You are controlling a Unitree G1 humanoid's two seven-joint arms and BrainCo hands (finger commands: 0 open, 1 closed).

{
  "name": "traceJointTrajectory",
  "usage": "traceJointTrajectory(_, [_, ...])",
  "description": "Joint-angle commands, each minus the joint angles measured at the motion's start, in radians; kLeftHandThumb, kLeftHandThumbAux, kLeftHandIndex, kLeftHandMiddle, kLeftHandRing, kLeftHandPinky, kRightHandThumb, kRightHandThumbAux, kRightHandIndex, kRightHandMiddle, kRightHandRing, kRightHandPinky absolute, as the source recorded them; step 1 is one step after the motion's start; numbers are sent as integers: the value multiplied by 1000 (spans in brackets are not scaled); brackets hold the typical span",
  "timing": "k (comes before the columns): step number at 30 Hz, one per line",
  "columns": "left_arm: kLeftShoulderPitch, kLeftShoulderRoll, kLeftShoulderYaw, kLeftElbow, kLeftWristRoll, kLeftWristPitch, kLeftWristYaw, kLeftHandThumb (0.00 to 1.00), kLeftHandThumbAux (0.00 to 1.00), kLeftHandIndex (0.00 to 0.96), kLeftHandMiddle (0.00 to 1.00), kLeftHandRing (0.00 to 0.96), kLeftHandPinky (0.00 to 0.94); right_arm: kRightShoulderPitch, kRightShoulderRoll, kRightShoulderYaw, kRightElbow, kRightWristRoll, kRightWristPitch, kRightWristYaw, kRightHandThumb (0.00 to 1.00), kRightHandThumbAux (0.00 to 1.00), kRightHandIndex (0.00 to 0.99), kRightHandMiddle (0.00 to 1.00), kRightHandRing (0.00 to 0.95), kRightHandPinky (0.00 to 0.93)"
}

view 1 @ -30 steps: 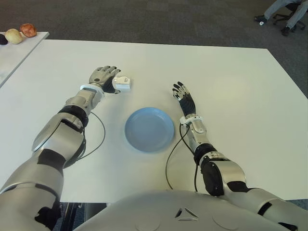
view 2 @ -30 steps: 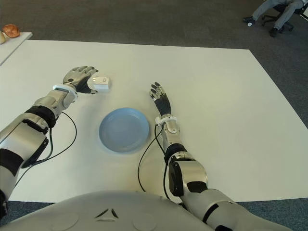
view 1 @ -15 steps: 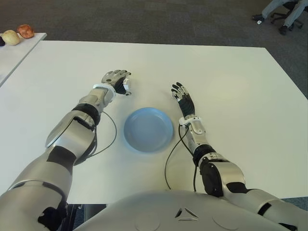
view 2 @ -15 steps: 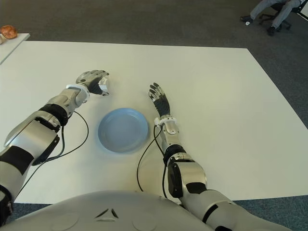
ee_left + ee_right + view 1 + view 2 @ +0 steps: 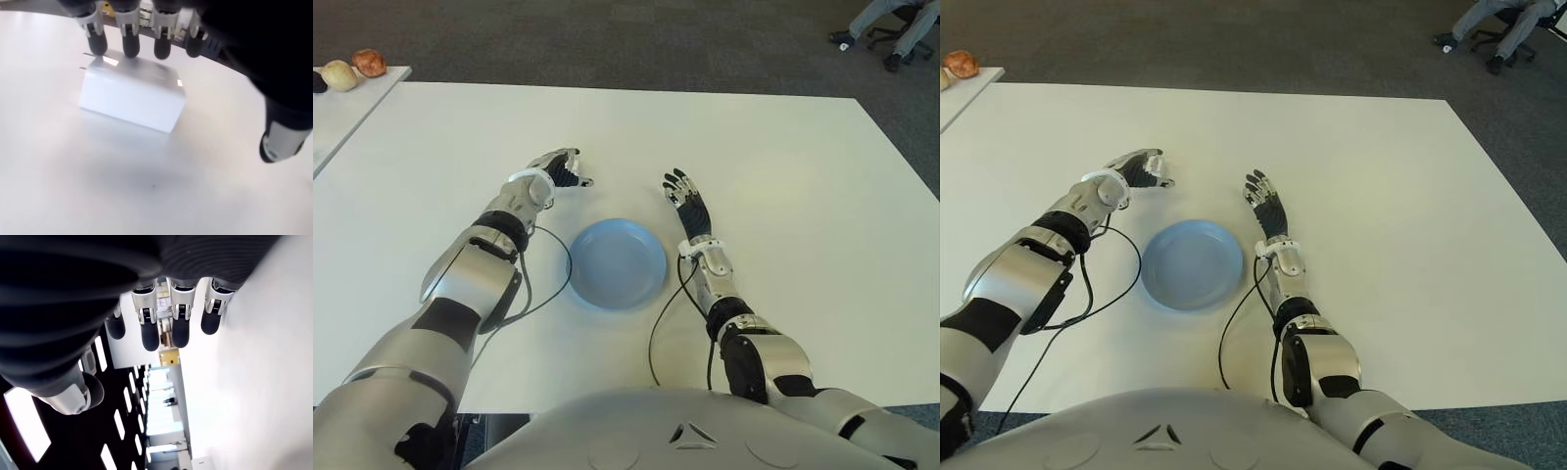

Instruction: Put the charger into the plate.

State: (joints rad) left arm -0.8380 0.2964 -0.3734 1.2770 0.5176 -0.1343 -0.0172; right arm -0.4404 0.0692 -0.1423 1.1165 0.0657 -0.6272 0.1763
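A white block charger [image 5: 129,98] lies on the white table [image 5: 783,176]. My left hand [image 5: 566,171] arches over it, so the eye views hide it. In the left wrist view the fingertips [image 5: 130,46] touch the charger's far edge, while the thumb [image 5: 281,142] stands apart from it, so the hand is open. The empty light-blue plate [image 5: 617,262] sits just right of and nearer than that hand. To the right of the plate my right hand [image 5: 685,199] shows palm-open with its fingers straight, holding nothing.
Black cables [image 5: 548,284] run from both wrists beside the plate. A side table [image 5: 342,108] at the far left carries a few round items [image 5: 357,67]. A person's legs and an office chair [image 5: 891,24] are on the floor beyond the far right corner.
My left hand swung rightward and turned over the charger, which lay exposed by its fingers a second ago and is now covered in the eye views. The right hand stayed put.
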Motion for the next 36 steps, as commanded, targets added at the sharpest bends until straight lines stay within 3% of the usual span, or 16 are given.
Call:
traceJointTrajectory(1, [64, -31, 14, 27, -27, 29, -56, 0, 482, 0, 0, 0, 0, 107, 13, -7, 41, 13, 45, 6, 0, 597, 95, 165, 120, 80])
traceJointTrajectory(18, [95, -46, 37, 40, -44, 58, -64, 0, 431, 0, 0, 0, 0, 127, 11, -11, 8, 27, 66, 38, 0, 585, 100, 167, 129, 116])
traceJointTrajectory(36, [155, -11, 45, 40, -48, 34, -70, 0, 414, 0, 0, 0, 0, 129, 14, -25, -6, 43, 73, 57, 0, 595, 118, 182, 147, 137])
